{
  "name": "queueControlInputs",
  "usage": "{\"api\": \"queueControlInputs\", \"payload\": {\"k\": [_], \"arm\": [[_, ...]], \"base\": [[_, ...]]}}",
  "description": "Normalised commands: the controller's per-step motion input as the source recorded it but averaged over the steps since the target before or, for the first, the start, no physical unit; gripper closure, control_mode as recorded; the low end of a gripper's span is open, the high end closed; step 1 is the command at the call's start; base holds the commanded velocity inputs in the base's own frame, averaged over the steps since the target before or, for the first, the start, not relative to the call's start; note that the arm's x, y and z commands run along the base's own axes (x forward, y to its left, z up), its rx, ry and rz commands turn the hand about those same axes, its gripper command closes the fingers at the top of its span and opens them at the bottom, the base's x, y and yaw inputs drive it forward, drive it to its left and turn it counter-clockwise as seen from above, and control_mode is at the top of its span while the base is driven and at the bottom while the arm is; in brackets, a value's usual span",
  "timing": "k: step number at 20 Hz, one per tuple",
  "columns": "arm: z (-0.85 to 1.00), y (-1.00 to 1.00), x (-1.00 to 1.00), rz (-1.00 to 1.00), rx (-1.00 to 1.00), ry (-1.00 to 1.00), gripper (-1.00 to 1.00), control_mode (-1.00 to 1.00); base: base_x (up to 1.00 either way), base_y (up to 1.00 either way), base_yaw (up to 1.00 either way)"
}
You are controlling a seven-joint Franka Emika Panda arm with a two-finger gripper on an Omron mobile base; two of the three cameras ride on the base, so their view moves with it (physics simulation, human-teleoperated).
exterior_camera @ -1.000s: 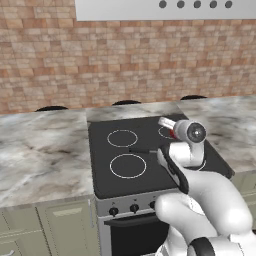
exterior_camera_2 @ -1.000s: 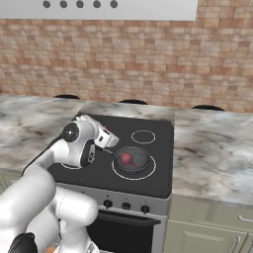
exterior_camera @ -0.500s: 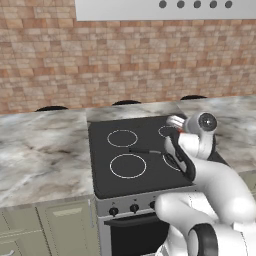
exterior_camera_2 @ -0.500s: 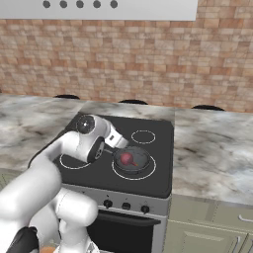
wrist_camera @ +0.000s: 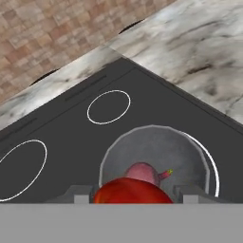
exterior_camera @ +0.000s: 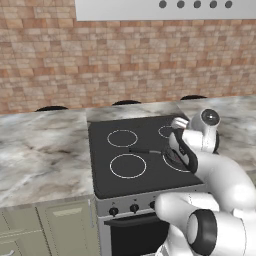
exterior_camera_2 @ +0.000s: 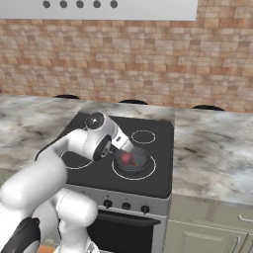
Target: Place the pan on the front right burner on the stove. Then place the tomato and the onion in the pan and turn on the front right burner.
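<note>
Stove [exterior_camera: 145, 187]: black glass cooktop set between two runs of marbled table, knobs along its front edge.

Front right burner [wrist_camera: 211, 163]: the largest white ring, at the cooktop's front right corner.

Pan [wrist_camera: 156, 154]: sits on that ring, roughly centred, with the ring's outline showing past its rim on one side. In the left base view its thin black handle [exterior_camera: 145, 150] points toward the cooktop's middle.

Onion [wrist_camera: 141, 172]: dull pinkish ball lying on the pan floor; also seen in the pan from the right base view [exterior_camera_2: 127, 158].

Tomato [wrist_camera: 133, 192]: glossy red, held between the finger tips of the end effector [wrist_camera: 133, 195], just above the near rim of the pan and close over the onion. The end effector is clamped on it, jaws partly apart to the fruit's width.

Risks, as judged from this position:
- Let go here, the tomato seems to hang over the rim rather than over the pan's centre. It could strike the edge and roll onto the glass toward the front edge.
- Dropped onto the onion, it could glance off, or knock the onion against the shallow wall.
- Lowering further risks the fingers catching the rim and sliding the pan off its ring.
- The burner knob [exterior_camera_2: 145, 209] remains to be turned; a wrong knob heats another ring.
</note>
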Motion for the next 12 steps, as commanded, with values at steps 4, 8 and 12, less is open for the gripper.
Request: {"api": "queueControlInputs", "payload": {"k": [4, 8, 12], "arm": [[-0.46, -0.13, 0.0, -0.03, 0.0, 0.09, 1.0, -1.0], [-0.45, -0.19, 0.0, -0.03, 0.0, 0.06, 1.0, -1.0], [-0.31, -0.25, 0.0, -0.03, 0.0, 0.01, 1.0, -1.0]], "base": [[0.0, 0.0, 0.0], [0.0, 0.0, 0.0], [0.0, 0.0, 0.0]]}}
